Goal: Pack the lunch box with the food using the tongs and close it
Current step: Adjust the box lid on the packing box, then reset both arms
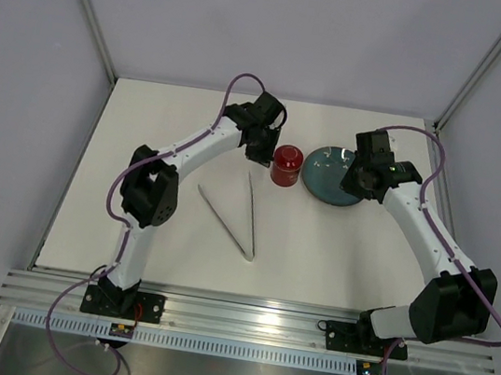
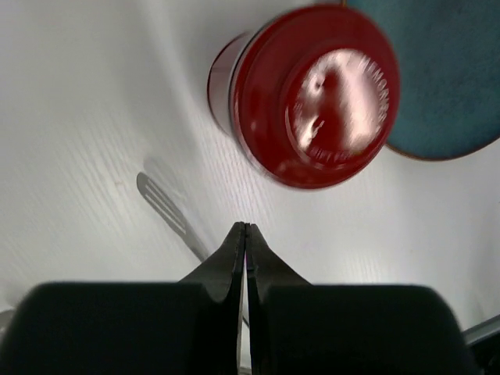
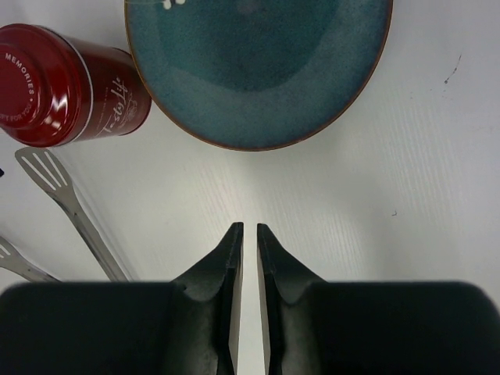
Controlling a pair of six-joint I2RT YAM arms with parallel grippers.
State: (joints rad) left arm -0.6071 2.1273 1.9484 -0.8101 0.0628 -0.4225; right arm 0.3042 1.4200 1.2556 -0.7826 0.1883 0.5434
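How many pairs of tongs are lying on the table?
1. The tongs lie flat on the table, on the near side of the lunch box, spread tips toward it. No second pair shows.

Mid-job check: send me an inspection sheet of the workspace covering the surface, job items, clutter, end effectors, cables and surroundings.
Surface: white table, a few faint specks.
Lunch box: red lunch box upright, lid on, beside the plate.
Food: a few small white bits seen on the far part of the blue-grey plate.
Tongs: tongs lie flat in a V, tips toward the lunch box, held by neither arm.
Clutter: nothing seen.
End effectors: left end effector shut, empty, close to the lunch box; right end effector barely parted, empty, at the plate's near edge.
Cables: purple cables run along both arms, clear of the items.
Surroundings: plain walls, metal rail at the near edge.
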